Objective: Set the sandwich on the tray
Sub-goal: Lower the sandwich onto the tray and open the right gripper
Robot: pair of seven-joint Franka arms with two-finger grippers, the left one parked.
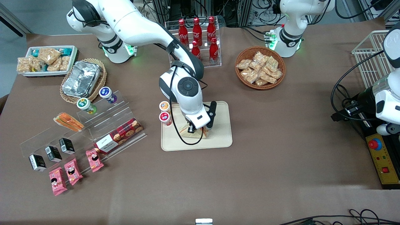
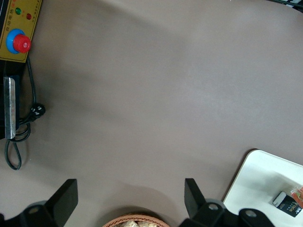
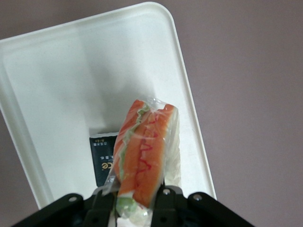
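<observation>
My gripper [image 3: 135, 198] pinches sandwich [image 3: 142, 156] by its end, well above tray [image 3: 57, 85], near tray middle. Risks: slick wrap slips; wedge lands on black pack [image 3: 102, 158], tips; drops over rim.

- The right arm [image 1: 147, 31] reached down over the tray's [image 1: 218, 142] middle.
- Its gripper [image 3: 135, 201] pointed downward, fingers clamped on the wrapped sandwich [image 3: 142, 156].

White Coca-Cola script runs down the red bottles [image 1: 197, 31] in the upper middle of the front view. Other labels are too small to read.
</observation>
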